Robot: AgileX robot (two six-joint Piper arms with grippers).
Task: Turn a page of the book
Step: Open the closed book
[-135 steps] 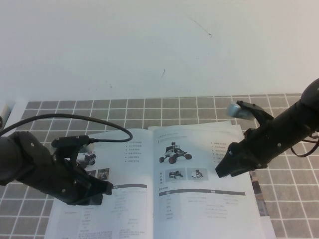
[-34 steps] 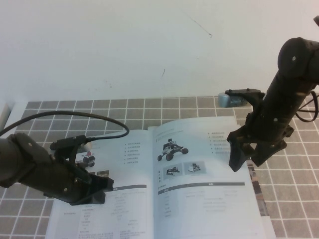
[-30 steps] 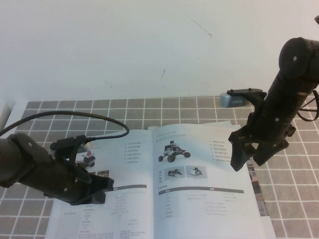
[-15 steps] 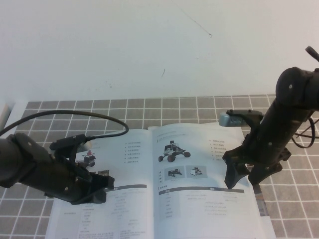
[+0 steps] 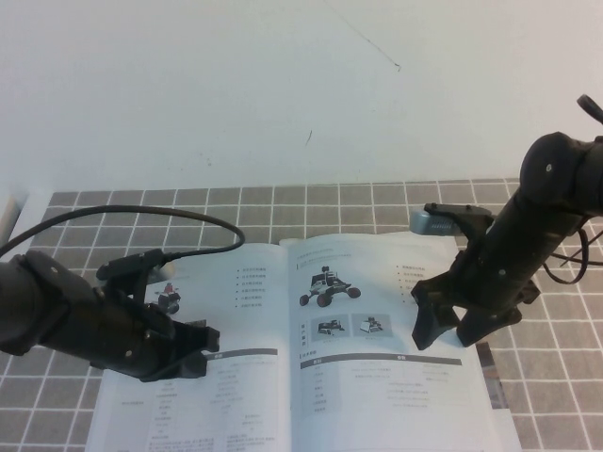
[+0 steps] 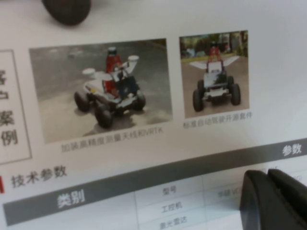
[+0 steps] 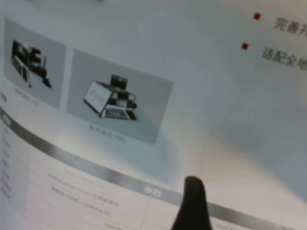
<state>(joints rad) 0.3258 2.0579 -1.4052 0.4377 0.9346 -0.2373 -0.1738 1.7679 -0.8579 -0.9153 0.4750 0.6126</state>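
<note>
The book (image 5: 254,282) lies open on the tiled surface, white glossy leaves with rover photos and grey bars. My left gripper (image 5: 193,350) rests on the left leaf beside the rover photos (image 6: 108,91), and its fingers (image 6: 273,201) are shut together against the paper. The right-hand page (image 5: 367,372) lies flat, showing a rover photo and two thumbnails (image 7: 120,100). My right gripper (image 5: 446,334) stands open just over that page's outer half, fingertips pointing down at the paper. Only one of its fingers (image 7: 193,203) shows in the right wrist view, close to the grey bar.
Grey square tiles (image 5: 556,395) cover the table around the book. A white wall (image 5: 283,94) rises behind. A black cable (image 5: 141,218) loops from the left arm over the book's far left corner. Stacked page edges (image 5: 490,372) show along the book's right side.
My right gripper has come down and slightly left, from above the page's outer edge to just over the paper. The left gripper has stayed on the left leaf.
</note>
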